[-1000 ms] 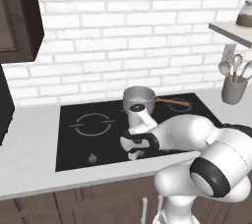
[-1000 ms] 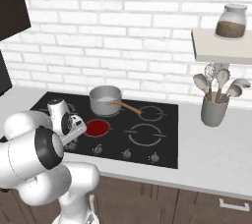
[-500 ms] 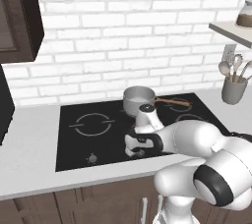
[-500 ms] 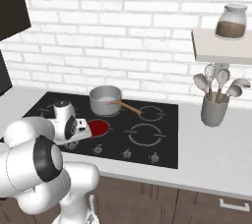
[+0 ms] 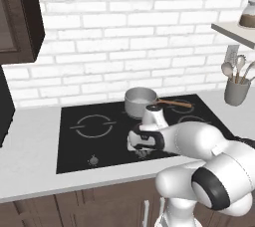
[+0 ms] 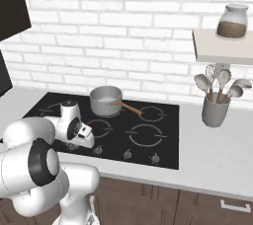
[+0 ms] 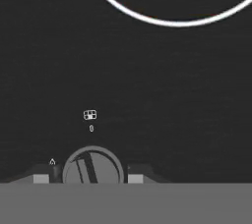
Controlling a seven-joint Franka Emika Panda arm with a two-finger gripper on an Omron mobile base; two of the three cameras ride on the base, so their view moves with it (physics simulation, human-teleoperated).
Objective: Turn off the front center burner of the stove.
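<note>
Now the flat glossy black glass stove (image 6: 165, 141) crosses mid-frame on the bench. The small round front center burner (image 6: 103, 129), centre-left in the right base view, was glowing red and has gone dark, so it's probably off. The end effector (image 7: 91, 175) straddles a small grey round knob (image 7: 92, 168) at bottom centre of the hand view; can't tell if it's clamped.

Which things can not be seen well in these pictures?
- Front center burner: largely hidden behind the arm in the left base view.
- Pincer: hand view shows its fingertips either side of a knob; contact unclear, cut off by the bottom band.
- Knob marks: too small to read.
- Pot: contents not visible.
</note>
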